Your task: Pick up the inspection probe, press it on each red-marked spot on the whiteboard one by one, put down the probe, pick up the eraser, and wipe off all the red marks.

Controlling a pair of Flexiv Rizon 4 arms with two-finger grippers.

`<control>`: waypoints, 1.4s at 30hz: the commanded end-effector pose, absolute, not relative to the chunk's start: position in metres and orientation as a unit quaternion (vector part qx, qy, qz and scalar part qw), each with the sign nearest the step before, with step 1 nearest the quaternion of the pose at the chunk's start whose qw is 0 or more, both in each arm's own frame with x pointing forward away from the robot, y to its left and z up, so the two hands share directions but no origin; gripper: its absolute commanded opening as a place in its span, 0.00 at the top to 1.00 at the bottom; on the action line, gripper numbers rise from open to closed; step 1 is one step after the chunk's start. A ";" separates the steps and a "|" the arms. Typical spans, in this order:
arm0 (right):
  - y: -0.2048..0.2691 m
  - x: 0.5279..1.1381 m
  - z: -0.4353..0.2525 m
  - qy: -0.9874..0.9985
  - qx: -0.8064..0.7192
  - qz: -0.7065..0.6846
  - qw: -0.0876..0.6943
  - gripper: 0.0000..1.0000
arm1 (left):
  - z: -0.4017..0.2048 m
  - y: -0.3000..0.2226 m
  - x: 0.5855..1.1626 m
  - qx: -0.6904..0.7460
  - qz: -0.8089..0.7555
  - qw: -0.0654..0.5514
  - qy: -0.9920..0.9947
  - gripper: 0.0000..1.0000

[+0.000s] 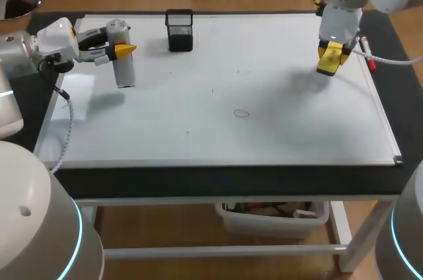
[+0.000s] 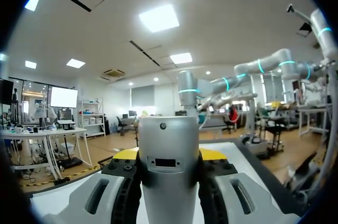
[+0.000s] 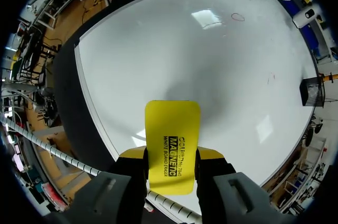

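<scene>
My left gripper [image 1: 123, 49] hangs above the whiteboard's [image 1: 218, 128] far left part, shut on the grey cylindrical probe [image 1: 123, 62]. In the left wrist view the probe [image 2: 169, 176] fills the gap between the yellow-tipped fingers [image 2: 124, 155]. Over the far right part of the board my right gripper [image 1: 330, 55] is shut on the yellow eraser [image 1: 328, 62]. The right wrist view shows the eraser [image 3: 172, 142] clamped from both sides above the whiteboard [image 3: 200, 65]. A small reddish oval mark [image 1: 241, 113] sits near the board's middle, also visible as the mark [image 3: 237, 17] ahead of the eraser.
A black mesh holder [image 1: 180, 30] stands at the back of the board, left of centre; the holder [image 3: 311, 91] also shows in the right wrist view. A red-capped marker [image 1: 367, 57] lies by the board's right edge. Faint small specks [image 1: 213, 92] dot the board's centre.
</scene>
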State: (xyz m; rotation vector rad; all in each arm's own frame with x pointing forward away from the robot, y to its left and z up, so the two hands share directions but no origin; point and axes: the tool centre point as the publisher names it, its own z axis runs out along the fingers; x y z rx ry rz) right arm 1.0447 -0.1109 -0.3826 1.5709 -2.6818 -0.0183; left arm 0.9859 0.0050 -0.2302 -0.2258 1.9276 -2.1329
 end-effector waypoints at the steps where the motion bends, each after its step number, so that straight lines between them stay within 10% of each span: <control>1: -0.081 1.028 -0.386 -0.852 0.524 0.008 0.020 1.00 | -0.229 0.005 0.985 -0.078 -0.734 0.130 0.662 1.00; 19: 0.081 0.958 -0.380 -0.762 0.647 -0.013 0.010 1.00 | -0.229 0.005 0.985 -0.078 -0.734 0.130 0.662 1.00; 42: 0.168 0.900 -0.409 -0.672 0.740 0.002 0.016 1.00 | -0.229 0.005 0.985 -0.078 -0.734 0.130 0.662 1.00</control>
